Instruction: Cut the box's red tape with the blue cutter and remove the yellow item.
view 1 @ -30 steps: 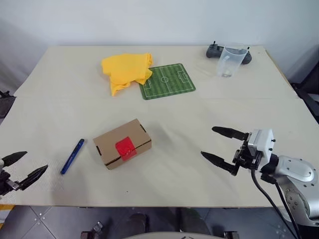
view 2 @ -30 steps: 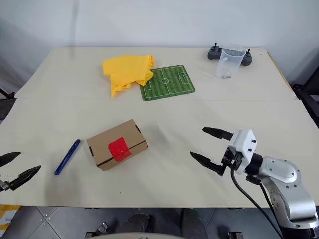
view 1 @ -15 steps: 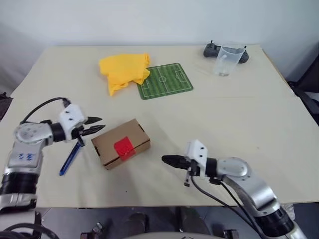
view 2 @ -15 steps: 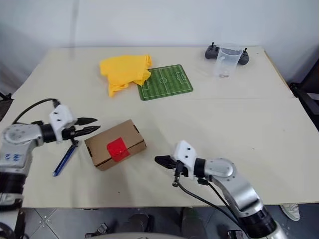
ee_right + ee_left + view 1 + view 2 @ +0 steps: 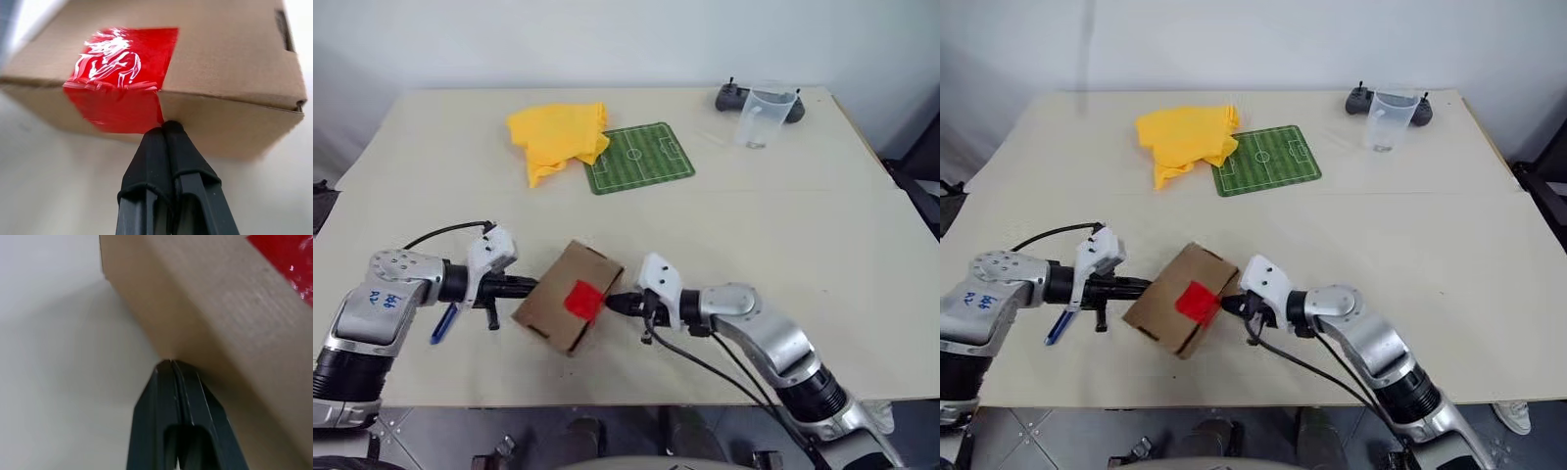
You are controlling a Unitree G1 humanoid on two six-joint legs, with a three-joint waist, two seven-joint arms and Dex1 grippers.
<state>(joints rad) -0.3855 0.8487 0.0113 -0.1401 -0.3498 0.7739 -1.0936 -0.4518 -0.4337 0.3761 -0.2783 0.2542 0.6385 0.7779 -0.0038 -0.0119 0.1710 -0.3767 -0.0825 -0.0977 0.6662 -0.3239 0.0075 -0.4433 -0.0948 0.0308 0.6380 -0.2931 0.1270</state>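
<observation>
Pale cream tabletop (image 5: 803, 225) fills the scene, backed by a plain white wall. At the near left edge, the slim dark-blue pen-shaped cutter (image 5: 443, 324) lies on the table, partly hidden behind the left arm. Just beside it, the left gripper (image 5: 530, 286) has its two black fingers pressed flat together with nothing between them (the left wrist view shows the paired tips meeting as one point), and those tips touch the left side wall of the small brown cardboard box (image 5: 570, 308).

That carton sits turned at an angle near the front edge of the table, flaps shut, with the short bright red strip of tape (image 5: 583, 300) folded over its upper edge onto the side facing the right gripper. Touching the carton from the other side is the right gripper (image 5: 619, 303), likewise fully pinched shut on nothing; in the right wrist view its fingers (image 5: 168, 147) press against the box wall right at the lower corner of the tape.

Farther back lie a crumpled flat yellow cloth (image 5: 558, 137) and, touching it, a green football-pitch mat (image 5: 639, 158). At the far right stand a clear plastic jug (image 5: 760, 117) and, behind it, a black controller with antennas (image 5: 732, 97).
</observation>
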